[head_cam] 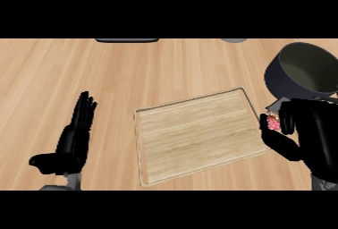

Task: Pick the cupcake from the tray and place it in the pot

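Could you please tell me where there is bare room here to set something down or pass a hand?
The tray is bare all over. Free counter lies between the left hand and the tray, and across the far side up to the pot. It is crowded at the tray's right edge, where the right hand holds the cupcake beside the pot.

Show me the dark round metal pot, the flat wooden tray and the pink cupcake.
dark round metal pot point(276, 82), head view, outer wall.
flat wooden tray point(191, 138), head view, bare middle.
pink cupcake point(272, 122), head view, visible side.
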